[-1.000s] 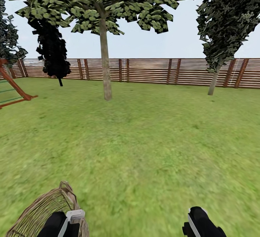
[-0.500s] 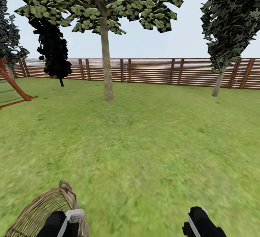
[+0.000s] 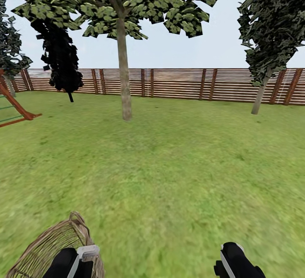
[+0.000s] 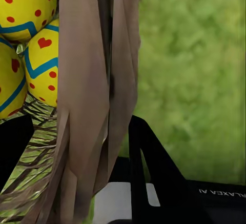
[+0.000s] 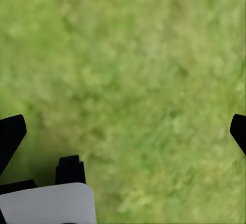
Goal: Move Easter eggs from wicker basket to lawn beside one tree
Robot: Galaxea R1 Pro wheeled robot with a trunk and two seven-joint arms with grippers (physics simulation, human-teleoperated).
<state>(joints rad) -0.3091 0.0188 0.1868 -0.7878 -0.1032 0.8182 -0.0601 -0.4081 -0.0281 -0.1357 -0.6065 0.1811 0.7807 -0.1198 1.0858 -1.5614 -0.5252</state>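
The brown wicker basket (image 3: pixel 48 246) hangs at the lower left of the head view, carried above the lawn (image 3: pixel 169 172). My left gripper (image 4: pixel 77 124) is shut on its woven wall (image 4: pixel 92 80), one finger inside and one outside. Three yellow Easter eggs with blue zigzags and red dots lie inside: one (image 4: pixel 25 3), a second (image 4: pixel 43 62) and a third (image 4: pixel 7 83). My right gripper (image 5: pixel 123 126) is open over bare grass, holding nothing. The pale-trunked tree (image 3: pixel 124 74) stands ahead, left of centre, some way off.
A brown slatted fence (image 3: pixel 178 84) closes the garden behind the trees. An all-black tree (image 3: pixel 61 57) stands at the back left, a dark leaning tree (image 3: pixel 269 40) at the right. Part of a wooden playset (image 3: pixel 15 108) shows at the left edge.
The whole head view has shifted: the trees spread slightly outward and sit a little nearer, so the camera has moved. The basket keeps its place at my left arm.
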